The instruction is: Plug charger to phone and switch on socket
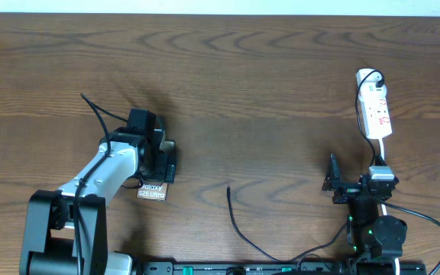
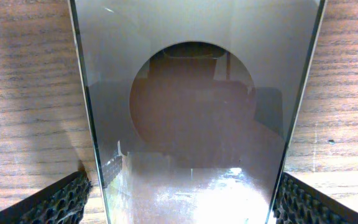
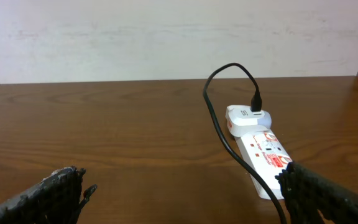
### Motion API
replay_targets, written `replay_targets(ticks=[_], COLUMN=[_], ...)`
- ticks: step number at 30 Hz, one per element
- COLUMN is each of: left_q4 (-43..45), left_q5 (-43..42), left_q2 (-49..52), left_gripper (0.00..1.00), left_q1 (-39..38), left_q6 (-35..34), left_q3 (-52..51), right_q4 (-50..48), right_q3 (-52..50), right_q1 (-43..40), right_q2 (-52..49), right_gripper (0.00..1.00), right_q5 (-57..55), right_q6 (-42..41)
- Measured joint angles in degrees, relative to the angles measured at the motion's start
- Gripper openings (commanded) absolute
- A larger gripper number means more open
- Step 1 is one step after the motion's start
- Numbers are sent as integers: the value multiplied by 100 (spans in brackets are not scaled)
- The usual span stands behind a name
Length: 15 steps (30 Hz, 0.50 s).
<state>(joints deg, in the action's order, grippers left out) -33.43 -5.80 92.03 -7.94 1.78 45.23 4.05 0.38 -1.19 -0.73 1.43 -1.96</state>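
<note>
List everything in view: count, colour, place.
phone: one, dark with white lettering, left part of the table, between the left gripper's fingers.
charger: one, thin black cable, loose tip lying centre front.
socket: one, white strip with red marks, far right.
adapter: one, white, on the socket's far end, black cable plugged in.
table: one, brown wood.
left gripper: one, black, closed on the phone's two long edges.
right gripper: one, black, open, facing the socket.
</note>
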Motion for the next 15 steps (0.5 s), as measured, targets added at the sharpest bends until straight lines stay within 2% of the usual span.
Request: replay_targets(ticks=[7, 15], left_q4=[76, 76], left_q5=[15, 26], left_q2=[0, 0], left_gripper=[94, 89], left_q1=[0, 0], left_q6=[151, 170], left_q3=[-7, -11], right_q4=[0, 0], right_q3=[0, 0], right_q1=[0, 0], right_q2=[0, 0], right_gripper=[99, 99], right_q5=[0, 2], right_q6=[-2, -2])
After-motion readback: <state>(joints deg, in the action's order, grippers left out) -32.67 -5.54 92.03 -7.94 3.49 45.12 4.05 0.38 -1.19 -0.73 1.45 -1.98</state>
